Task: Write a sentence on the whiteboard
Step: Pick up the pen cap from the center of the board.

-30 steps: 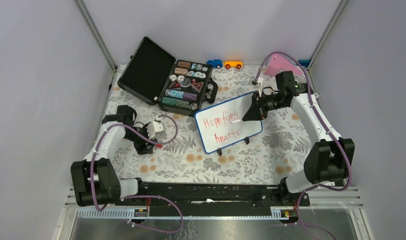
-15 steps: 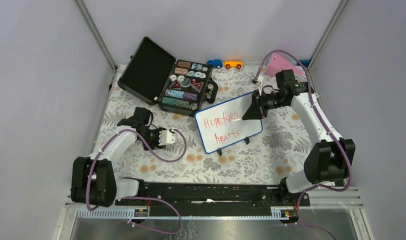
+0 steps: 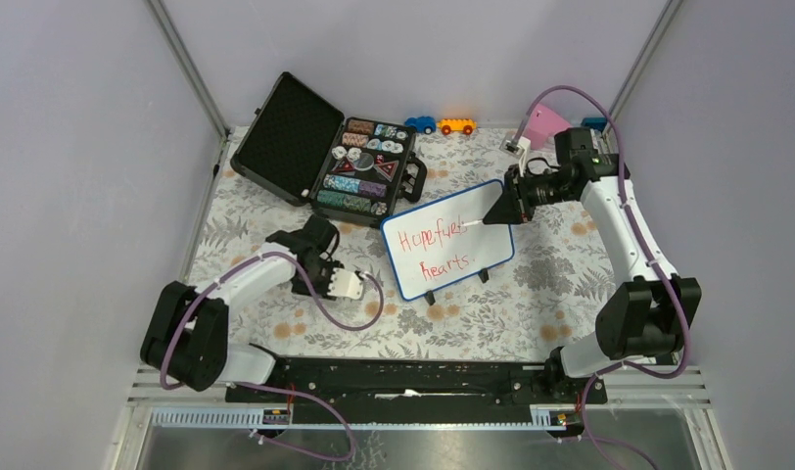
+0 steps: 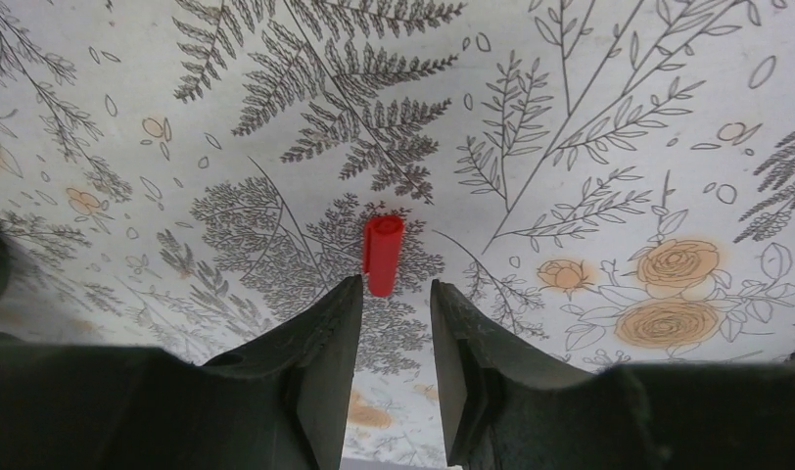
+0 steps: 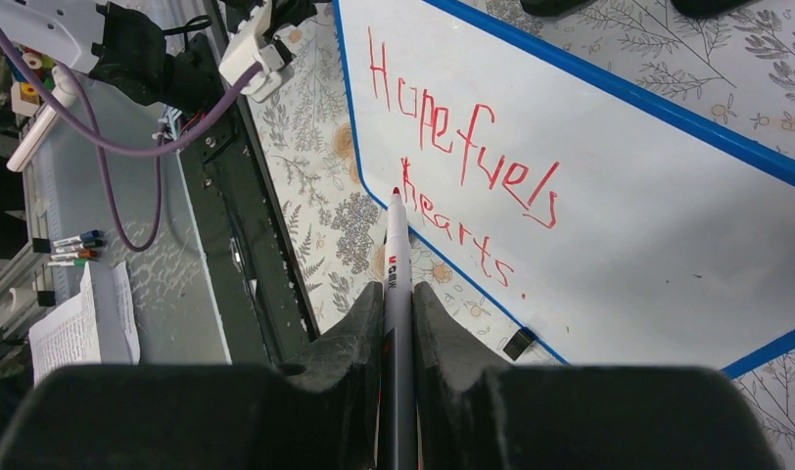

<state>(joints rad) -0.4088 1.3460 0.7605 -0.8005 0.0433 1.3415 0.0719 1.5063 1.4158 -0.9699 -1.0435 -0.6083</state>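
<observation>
Right tool clamped on red marker, tip over whiteboard beside 2-line sentence | left tool narrowly parted, red cap on desk just beyond fingertips, ungripped

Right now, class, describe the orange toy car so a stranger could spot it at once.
Find the open black case at the table's far edge. Right of it stand two toy cars. Yours is the orange car, just right of the blue car.
</observation>
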